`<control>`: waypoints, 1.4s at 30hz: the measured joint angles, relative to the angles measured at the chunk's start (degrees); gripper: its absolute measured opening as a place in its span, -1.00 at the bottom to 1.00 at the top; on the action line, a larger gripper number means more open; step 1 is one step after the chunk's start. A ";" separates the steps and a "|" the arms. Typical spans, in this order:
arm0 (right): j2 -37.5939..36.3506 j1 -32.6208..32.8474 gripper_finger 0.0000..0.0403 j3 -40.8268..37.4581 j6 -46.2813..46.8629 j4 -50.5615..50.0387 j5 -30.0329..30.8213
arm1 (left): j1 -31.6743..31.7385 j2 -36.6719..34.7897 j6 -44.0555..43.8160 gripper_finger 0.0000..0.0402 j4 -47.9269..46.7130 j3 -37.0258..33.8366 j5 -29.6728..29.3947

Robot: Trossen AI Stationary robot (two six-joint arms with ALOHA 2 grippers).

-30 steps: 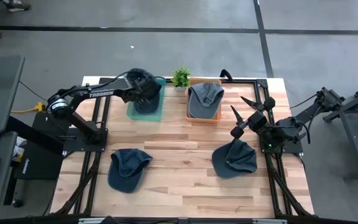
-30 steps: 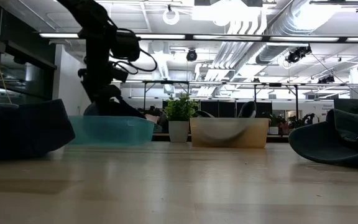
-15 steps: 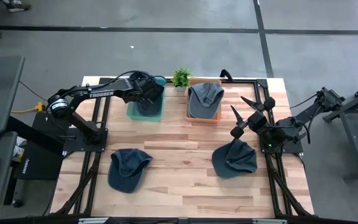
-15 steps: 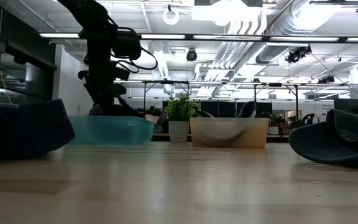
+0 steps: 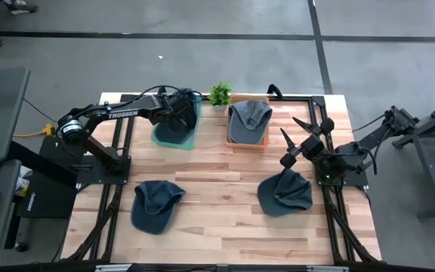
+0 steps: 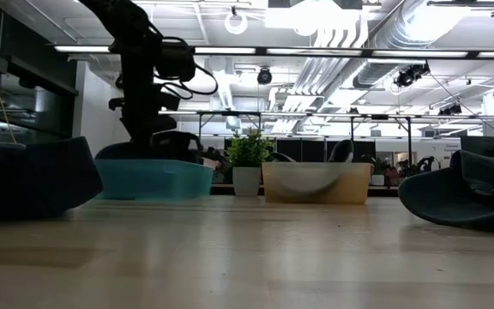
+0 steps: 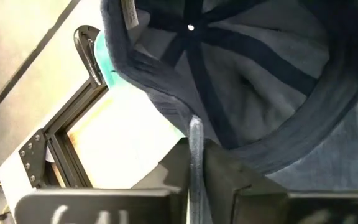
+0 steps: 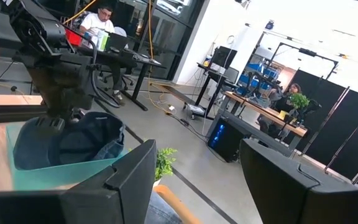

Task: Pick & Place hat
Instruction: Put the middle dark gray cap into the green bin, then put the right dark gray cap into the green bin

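Hat [image 5: 177,123] in question is the dark denim cap sitting in the teal bin [image 5: 161,137] at about eleven o'clock on the table [image 5: 217,215], and the left gripper [image 5: 181,112] is down on it with its fingers pinched onto the cap's edge — the left wrist view shows the rim fabric [image 7: 194,134] caught between the two dark fingers, the crown's inside seams open toward the camera. To do this step well, I judge the arm should lift straight up until the cap hangs free of the bin wall, slowly enough that the thin pinch on soft cloth does not slip; a sideways pull too early would likely drag the light bin along. Where the cap is meant to go cannot be told. Other caps lie around: one in the orange bin [image 5: 248,140] at twelve o'clock beside the small potted plant [image 5: 219,94], one at seven o'clock [image 5: 155,205], one at four o'clock [image 5: 285,193]. Above that last one the right gripper [image 5: 303,136] waits at three o'clock with its fingers spread wide. Compared with a second ago, the left fingers have gone from spread to clamped, and the cap now bulges above the bin rim in the low view [image 6: 157,142] — the teal bin also looks slightly shifted.
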 joint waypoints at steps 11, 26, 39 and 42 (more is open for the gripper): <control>0.00 0.00 0.13 -0.02 5.12 -5.53 0.65 | 0.00 0.00 -1.57 -0.48 -0.60 0.01 -0.46; -0.09 0.02 0.13 -0.02 10.91 -10.20 0.80 | 0.00 -0.81 -0.32 -0.46 -13.78 9.56 -10.92; -0.09 0.04 0.12 -0.02 30.25 -26.41 -6.41 | -3.45 -5.54 -2.94 -0.47 -25.28 12.72 0.92; -0.11 0.04 0.12 -0.02 30.50 -26.55 -8.08 | -6.62 -8.54 -4.30 -0.47 -26.40 12.76 3.51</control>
